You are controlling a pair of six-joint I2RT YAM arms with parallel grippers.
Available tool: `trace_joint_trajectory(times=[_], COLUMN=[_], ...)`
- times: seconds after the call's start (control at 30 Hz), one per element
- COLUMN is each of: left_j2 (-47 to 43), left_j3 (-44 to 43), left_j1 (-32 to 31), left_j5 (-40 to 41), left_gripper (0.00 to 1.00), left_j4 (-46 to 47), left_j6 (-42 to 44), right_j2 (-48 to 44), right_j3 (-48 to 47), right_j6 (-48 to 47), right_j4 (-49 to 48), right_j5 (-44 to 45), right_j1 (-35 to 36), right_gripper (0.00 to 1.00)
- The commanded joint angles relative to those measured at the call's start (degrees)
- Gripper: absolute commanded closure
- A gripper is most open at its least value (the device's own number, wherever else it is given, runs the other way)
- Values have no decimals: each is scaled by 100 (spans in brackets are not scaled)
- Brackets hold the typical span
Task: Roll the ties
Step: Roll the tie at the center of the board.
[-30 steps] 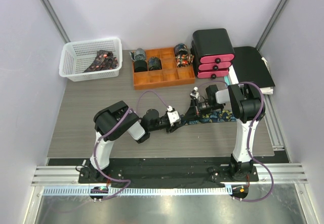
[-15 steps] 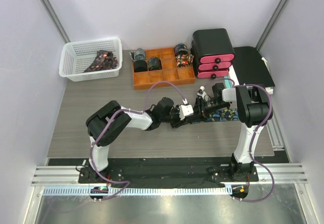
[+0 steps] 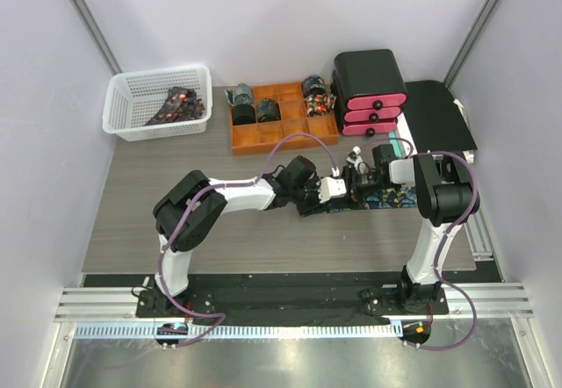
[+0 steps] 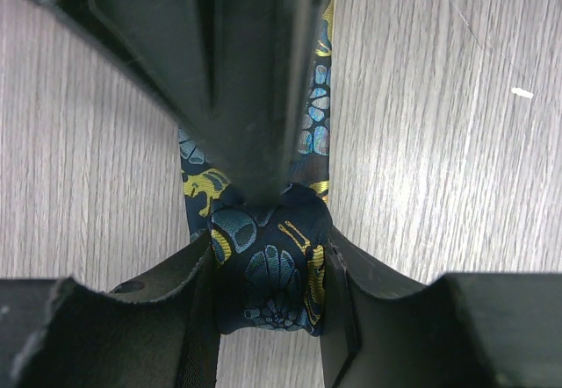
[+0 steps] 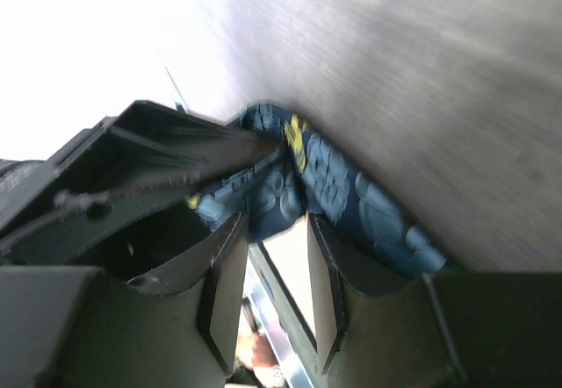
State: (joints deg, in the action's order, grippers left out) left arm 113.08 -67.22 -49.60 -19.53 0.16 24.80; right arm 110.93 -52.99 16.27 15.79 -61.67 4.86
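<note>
Top camera: the left arm had already reached over from its own side a second ago. It stretches out in front of the orange wooden compartment tray (image 3: pixel 283 147), toward the tray's right end, where it meets the right arm nose to nose. The dark navy fabric tie with a teal and gold pattern (image 3: pixel 391 199) lies flat on the grey wood-grain surface (image 3: pixel 176 190), in front of the tray and off to its right. The end of it nearer the tray is hidden under the two wrists. A few rolled ties (image 3: pixel 268 110) already sit in the tray.

Left wrist camera: that end of the tie (image 4: pixel 272 278) is doubled into a small tight bud. The left jaws are clenched on it, with fabric pressing against both fingers (image 4: pixel 200 318). The remaining length runs away flat, passing under a dark finger (image 4: pixel 246 81) that I take for the right arm's.

Right wrist camera: this picture is blurred. The right jaws, clamped a second ago, are now released, with a bright gap between the fingers (image 5: pixel 226 291) and nothing in it. The bud of the tie (image 5: pixel 351 195) sits just past their tips.

I read this as a hand-over: the left arm now keeps the start of the coil, and the right is free to take a fresh hold. Most of the tie is still unrolled, so this roll has barely begun.
</note>
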Motion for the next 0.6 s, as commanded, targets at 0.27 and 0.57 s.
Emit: trace_joint_trajectory(times=[0.27,0.57], left_j2=[777,812], left_j3=[-239,-274], left_j1=[21,30], left_j5=[46,-7], left_gripper=[81,81], left_j4=[-2433,-2486], left_j6=[342,315], right_j2=[-274,-933], right_j3=[685,527], right_j6=[2293,1378], right_j4=[-3170,-1746], right_j5=[-248,-407], right_j1=[357,269], right_gripper=[61,62])
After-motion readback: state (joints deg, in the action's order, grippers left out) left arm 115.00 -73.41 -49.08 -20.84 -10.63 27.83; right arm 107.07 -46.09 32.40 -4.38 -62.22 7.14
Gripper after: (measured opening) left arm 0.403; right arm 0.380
